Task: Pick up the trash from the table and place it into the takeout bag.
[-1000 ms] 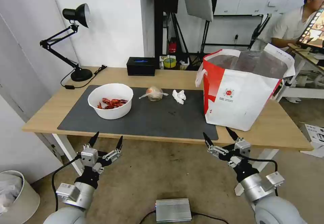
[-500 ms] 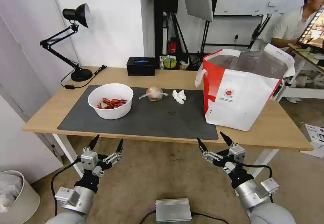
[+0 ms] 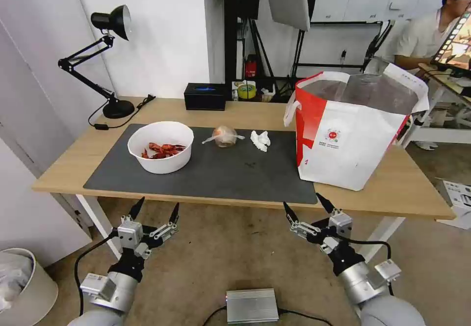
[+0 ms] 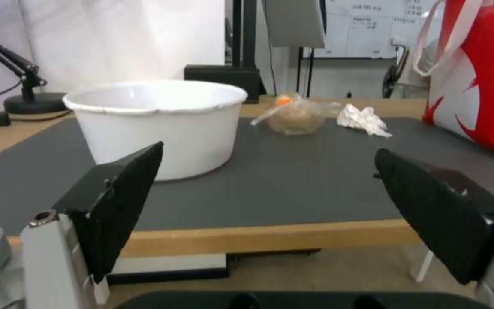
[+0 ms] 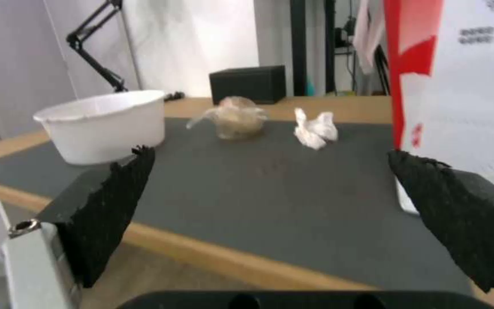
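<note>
Trash lies on the table's [image 3: 64,169] dark mat [image 3: 221,174]: a white bowl [image 3: 160,155] with red crayfish shells, a small knotted clear bag [image 3: 224,136] with orange content, and a crumpled tissue [image 3: 260,140]. The takeout bag [image 3: 353,134] stands open at the mat's right end, its foil lining showing. My left gripper [image 3: 156,207] hangs open in front of the table's front edge, before the bowl [image 4: 155,124]. My right gripper [image 3: 304,205] is open too, in front of the edge near the takeout bag [image 5: 464,86], facing the tissue [image 5: 314,126] and the knotted bag [image 5: 236,118].
A black desk lamp [image 3: 110,61] stands at the table's back left and a black box [image 3: 205,95] at the back middle. A silver unit [image 3: 251,305] lies on the floor between my arms, and a white bin [image 3: 24,286] sits at the lower left.
My right gripper has drawn back, lower and to the left, away from the table's front edge. The left gripper has sunk slightly. Nothing on the table has moved.
</note>
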Controlling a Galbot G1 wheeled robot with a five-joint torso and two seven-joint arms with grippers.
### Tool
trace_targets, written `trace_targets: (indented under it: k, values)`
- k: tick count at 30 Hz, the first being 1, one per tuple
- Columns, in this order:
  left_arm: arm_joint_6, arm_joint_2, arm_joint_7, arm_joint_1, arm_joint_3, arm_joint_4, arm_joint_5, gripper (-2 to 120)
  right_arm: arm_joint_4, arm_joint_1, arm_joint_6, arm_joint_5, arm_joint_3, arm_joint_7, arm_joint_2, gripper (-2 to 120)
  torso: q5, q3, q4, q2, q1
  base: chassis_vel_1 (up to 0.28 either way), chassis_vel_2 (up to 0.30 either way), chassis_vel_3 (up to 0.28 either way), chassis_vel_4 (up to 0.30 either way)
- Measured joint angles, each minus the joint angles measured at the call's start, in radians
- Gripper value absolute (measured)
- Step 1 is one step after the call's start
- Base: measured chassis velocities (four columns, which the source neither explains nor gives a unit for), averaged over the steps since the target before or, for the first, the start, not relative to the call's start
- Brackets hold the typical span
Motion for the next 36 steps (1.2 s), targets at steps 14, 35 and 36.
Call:
trace_targets:
  k: [14, 35, 36]
  values:
    - [0.021, 0.067, -0.006, -0.096, 0.059, 0.056, -0.048, 100, -0.126, 0.414, -0.231, 0.168, -0.134, 0.046, -0.058, 100, -0.0002, 0.000, -0.0002, 0.000, 0.000, 0.000, 0.000, 0.000, 0.000]
    - [0.023, 0.053, -0.010, -0.097, 0.037, 0.093, -0.066, 100, -0.593, 1.093, -0.507, 0.212, -0.570, 0.294, 0.162, 100, -0.0001, 0.000, 0.0004, 0.000, 0.000, 0.000, 0.000, 0.000, 0.000]
    - [0.023, 0.055, -0.010, -0.096, 0.033, 0.092, -0.070, 100, -0.617, 1.111, -0.527, 0.211, -0.576, 0.314, 0.181, 100, -0.0003, 0.000, 0.0003, 0.000, 0.000, 0.000, 0.000, 0.000, 0.000]
